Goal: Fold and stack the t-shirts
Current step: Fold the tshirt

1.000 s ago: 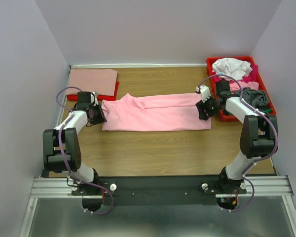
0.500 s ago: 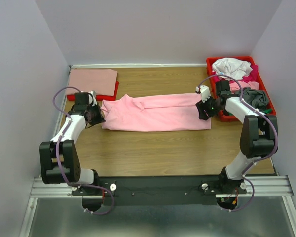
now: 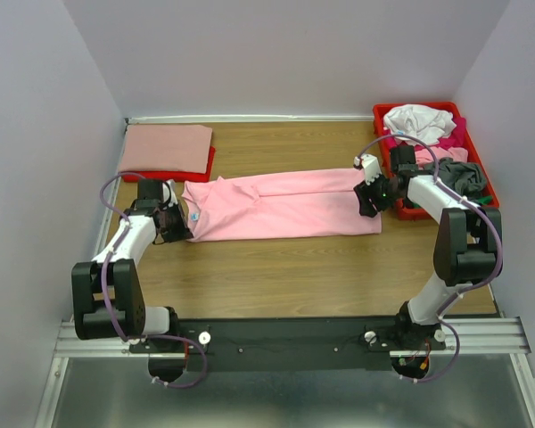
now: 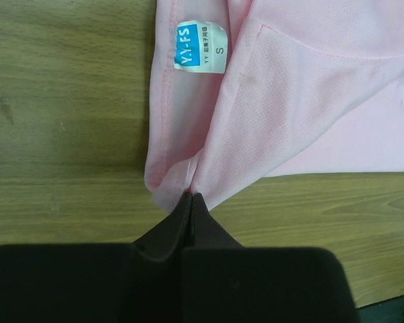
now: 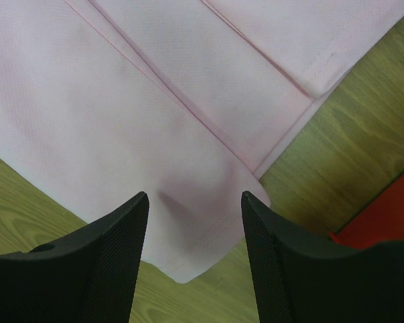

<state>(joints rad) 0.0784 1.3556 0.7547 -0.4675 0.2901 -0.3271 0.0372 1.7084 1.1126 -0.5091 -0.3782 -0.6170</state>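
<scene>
A light pink t-shirt [image 3: 285, 207] lies folded into a long strip across the middle of the table. My left gripper [image 3: 183, 225] is shut on its collar end; in the left wrist view the tips [image 4: 190, 199] pinch the pink cloth [image 4: 310, 101] just below the blue neck label [image 4: 198, 46]. My right gripper [image 3: 368, 200] hovers open over the shirt's hem corner [image 5: 188, 222], its fingers [image 5: 124, 235] astride it. A folded salmon t-shirt [image 3: 167, 142] lies at the back left. White [image 3: 419, 121], magenta and grey [image 3: 464, 175] shirts fill the tray.
A red plastic tray [image 3: 405, 211] stands at the back right against the wall, just behind my right arm. A flat red tray edge [image 3: 196, 174] shows under the salmon shirt. The grey side walls stand close to the table on both sides.
My left gripper has moved toward the near side and slightly right with the collar end, so the blue label now shows. The right arm has not moved.
</scene>
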